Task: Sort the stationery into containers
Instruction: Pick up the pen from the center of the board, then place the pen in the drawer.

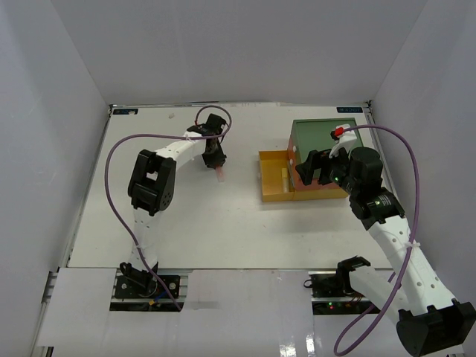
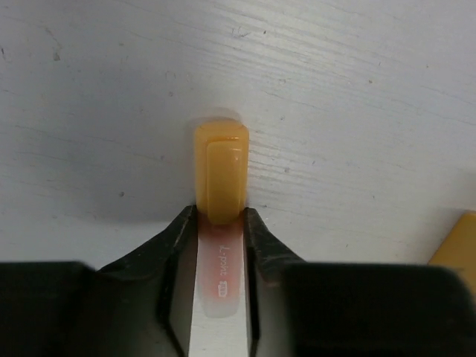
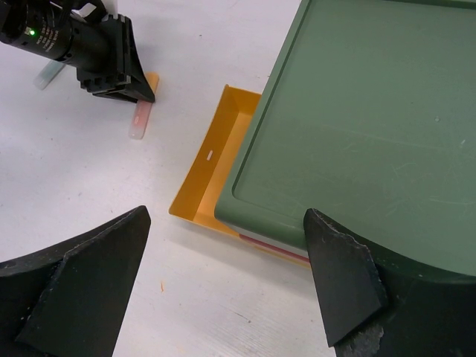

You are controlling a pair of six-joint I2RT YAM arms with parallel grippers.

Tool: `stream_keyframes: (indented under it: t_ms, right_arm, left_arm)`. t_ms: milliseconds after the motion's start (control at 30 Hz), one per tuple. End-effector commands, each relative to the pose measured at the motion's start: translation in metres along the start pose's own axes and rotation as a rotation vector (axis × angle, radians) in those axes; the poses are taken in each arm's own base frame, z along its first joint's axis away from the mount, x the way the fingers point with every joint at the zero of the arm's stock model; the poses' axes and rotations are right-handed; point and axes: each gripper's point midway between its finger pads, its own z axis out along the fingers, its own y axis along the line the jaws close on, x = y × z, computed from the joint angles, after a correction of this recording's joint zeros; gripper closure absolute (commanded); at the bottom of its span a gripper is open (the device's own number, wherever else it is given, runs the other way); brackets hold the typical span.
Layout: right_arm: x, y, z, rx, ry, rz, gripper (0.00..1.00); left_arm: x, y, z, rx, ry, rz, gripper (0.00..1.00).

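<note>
Black fingers (image 2: 178, 238) of the left gripper (image 2: 221, 216) are pressing in on both sides of a translucent pink plastic marker with an orange cap (image 2: 221, 175), grasping its barrel just behind the cap. Printed lettering is showing on the barrel between them. The marker is lying flat on the white, scuffed bench (image 2: 357, 111), its cap pointing away from the wrist camera. An orange-yellow edge of something (image 2: 457, 249) is peeking in at the right border of that view, near the marker but apart from it; what it is cannot be told.

Seen from above, the left arm is reaching to the far middle of the bench, and the marker is sitting well to the left of a small square plastic box of stacked drawers (image 1: 316, 137).

The right gripper (image 3: 223, 216) is hovering over a corner of the box's dark green top (image 3: 372, 111), its fingers (image 3: 82, 297) standing wide apart, released and holding nothing. Under that top a thin red-orange drawer edge (image 3: 275, 250) is showing, pushed in. The yellow bottom drawer (image 3: 195, 178) is standing pulled out on the side facing the marker.
</note>
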Motion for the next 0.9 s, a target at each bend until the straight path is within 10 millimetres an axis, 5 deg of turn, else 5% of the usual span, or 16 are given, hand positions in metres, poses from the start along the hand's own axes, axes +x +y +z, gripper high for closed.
stream_keyframes:
  t_ms: [0, 33, 167, 500, 700, 867]
  right_arm:
    - [0.000, 0.000, 0.000, -0.001, -0.015, -0.007, 0.10]
    - [0.000, 0.000, 0.000, -0.001, -0.014, -0.006, 0.10]
    - [0.000, 0.001, 0.000, -0.004, -0.015, -0.007, 0.10]
    - [0.000, 0.001, 0.000, -0.005, -0.016, -0.006, 0.10]
    - [-0.001, -0.001, -0.002, 0.005, -0.022, -0.008, 0.10]
    - [-0.002, 0.000, -0.001, -0.001, -0.021, -0.008, 0.10]
  left_arm:
    - [0.012, -0.008, -0.003, 0.041, 0.049, 0.001, 0.72]
    - [0.014, -0.011, -0.004, 0.049, 0.053, 0.005, 0.82]
    - [0.020, -0.031, -0.016, 0.122, 0.071, 0.017, 0.89]
    - [0.043, -0.153, -0.126, 0.563, 0.105, 0.067, 0.88]
    - [0.050, -0.181, -0.163, 0.661, 0.080, 0.058, 0.88]
    - [0.064, -0.205, -0.166, 0.715, 0.111, 0.094, 0.85]
